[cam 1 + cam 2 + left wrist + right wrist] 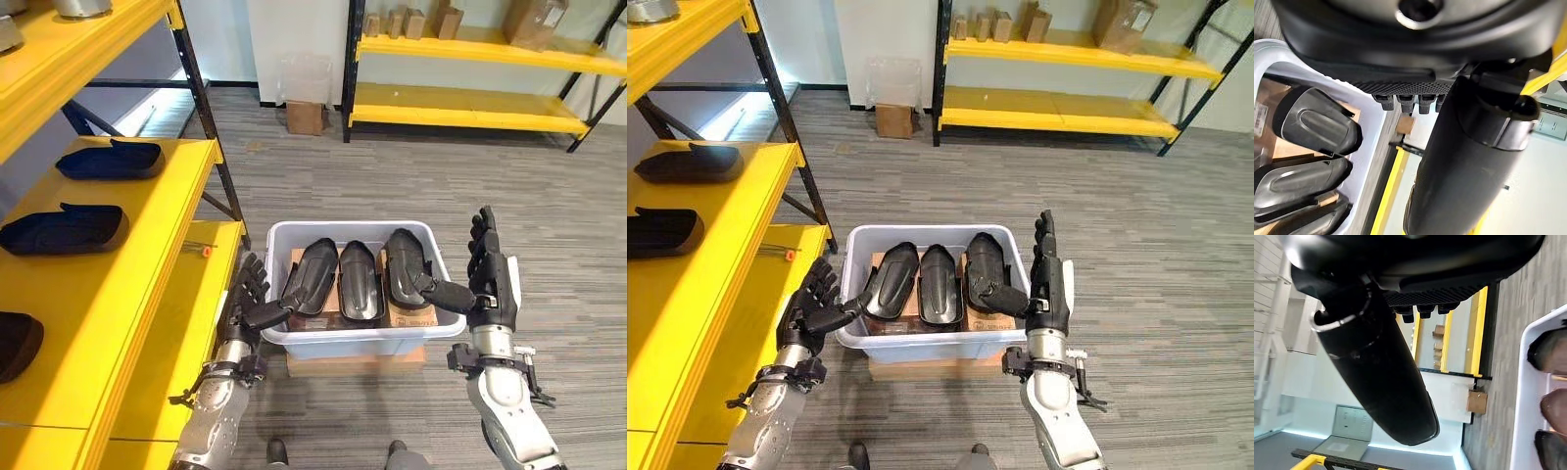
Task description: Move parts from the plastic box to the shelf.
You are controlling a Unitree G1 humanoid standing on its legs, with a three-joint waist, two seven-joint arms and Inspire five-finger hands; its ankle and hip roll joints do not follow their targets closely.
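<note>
A pale plastic box [294,235] sits on a cardboard carton on the floor in front of me. Three black moulded parts lie side by side in it: a left part [312,274], a middle part [359,280] and a right part [406,264]. My left hand [247,296] is open at the box's left wall, thumb over the rim, above the left part's near end. My right hand [488,269] is open beside the right wall, fingers straight ahead, thumb reaching in over the right part. Neither hand holds anything. The yellow shelf [147,255] stands to my left with three similar black parts, such as one [110,160] on it.
The shelf's black upright [208,127] stands just behind the box's left side. A second yellow rack [470,108] with cardboard boxes stands at the back. A small carton [305,117] sits on the grey floor by the far wall. Open floor lies right of the box.
</note>
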